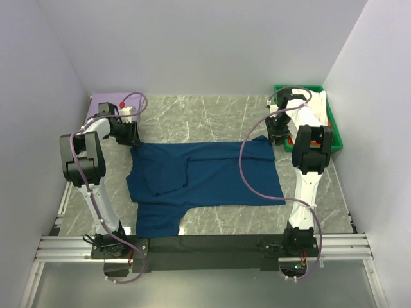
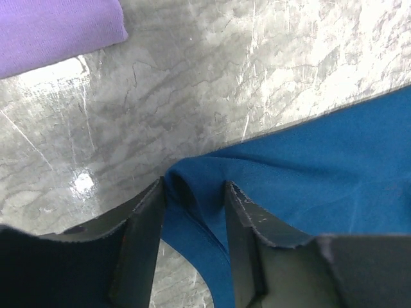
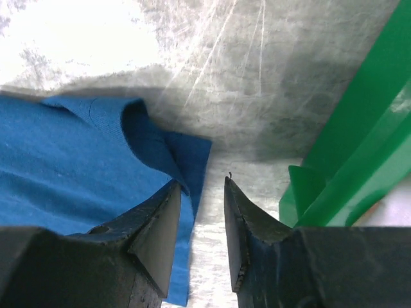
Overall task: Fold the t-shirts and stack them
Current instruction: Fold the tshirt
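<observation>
Lavender t-shirt (image 1: 99,104): it lies in the far left corner of the table (image 1: 192,115), just beyond the navy t-shirt. I judge it is put there so the stack does not disturb the folding.
Left gripper (image 2: 194,192): it is low at the far left corner of the navy t-shirt (image 1: 205,176). Its jaws stand at a middle gap with a ridge of the cloth between them. Whether they already press the cloth, I cannot tell.
Navy t-shirt: it is spread in the middle of the table between the two arms, with one sleeve reaching toward the near edge on the left. Its far edge runs from one gripper to the other, and I think this is why each arm stands at a corner.
Right gripper (image 3: 200,186): it is at the far right corner of the shirt, jaws parted and holding nothing. The curled corner lies just beside one finger, and bare table shows in the gap.
Green bin (image 1: 335,131): it stands in the far right corner, near the right gripper.
Step, as I judge: taking both far corners to fold the shirt toward the near edge.
Risk: if only one corner is gripped, the fold will go crooked.
</observation>
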Controlling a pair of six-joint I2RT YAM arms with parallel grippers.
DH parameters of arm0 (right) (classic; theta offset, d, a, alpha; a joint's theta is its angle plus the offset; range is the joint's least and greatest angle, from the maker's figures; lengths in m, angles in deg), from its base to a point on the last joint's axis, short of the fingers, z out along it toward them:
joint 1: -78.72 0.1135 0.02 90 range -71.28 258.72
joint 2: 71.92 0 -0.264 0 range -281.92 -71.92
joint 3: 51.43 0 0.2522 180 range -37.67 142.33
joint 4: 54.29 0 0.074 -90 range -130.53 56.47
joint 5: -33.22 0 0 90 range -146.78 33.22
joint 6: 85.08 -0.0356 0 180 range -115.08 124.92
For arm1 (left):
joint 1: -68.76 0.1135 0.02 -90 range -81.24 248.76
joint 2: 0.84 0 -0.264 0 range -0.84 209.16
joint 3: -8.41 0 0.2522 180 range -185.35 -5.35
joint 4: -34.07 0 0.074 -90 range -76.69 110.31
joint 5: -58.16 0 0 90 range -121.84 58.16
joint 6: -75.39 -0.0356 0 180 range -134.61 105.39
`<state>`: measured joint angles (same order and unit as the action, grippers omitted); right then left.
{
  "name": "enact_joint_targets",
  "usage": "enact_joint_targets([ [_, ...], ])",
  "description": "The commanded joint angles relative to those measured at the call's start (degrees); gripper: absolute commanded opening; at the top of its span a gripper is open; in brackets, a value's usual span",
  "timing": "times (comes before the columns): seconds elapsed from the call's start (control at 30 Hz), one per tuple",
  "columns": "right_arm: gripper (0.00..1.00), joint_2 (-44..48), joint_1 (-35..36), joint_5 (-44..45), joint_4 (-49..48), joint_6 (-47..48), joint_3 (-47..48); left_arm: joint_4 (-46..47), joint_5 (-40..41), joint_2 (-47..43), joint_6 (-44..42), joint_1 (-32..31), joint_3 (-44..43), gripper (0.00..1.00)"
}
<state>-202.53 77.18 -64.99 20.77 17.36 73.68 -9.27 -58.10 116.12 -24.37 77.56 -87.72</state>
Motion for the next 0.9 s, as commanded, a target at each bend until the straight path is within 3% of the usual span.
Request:
enact_joint_targets([
  [0.0, 0.41, 0.8, -0.13, 1.54, -1.27, -1.11, 1.24, -0.74, -1.6, 0.89, 0.0, -0.01, -2.27, 0.46],
  [0.37, 0.26, -2.81, -1.09, -5.85, 1.98, -0.41, 1.94, -1.53, -2.13, 0.46, 0.53, 0.17, -2.1, 0.28],
  [0.63, 0.38, -3.17, -2.06, -2.87, -0.03, -1.81, 2.03, -1.62, -1.95, 0.02, 0.71, 0.61, -1.48, 0.26],
  [0.87, 0.4, -1.49, -2.06, -2.24, -3.38, -2.43, 1.15, -2.23, -1.86, 0.01, 0.18, 0.78, -1.66, 0.26],
])
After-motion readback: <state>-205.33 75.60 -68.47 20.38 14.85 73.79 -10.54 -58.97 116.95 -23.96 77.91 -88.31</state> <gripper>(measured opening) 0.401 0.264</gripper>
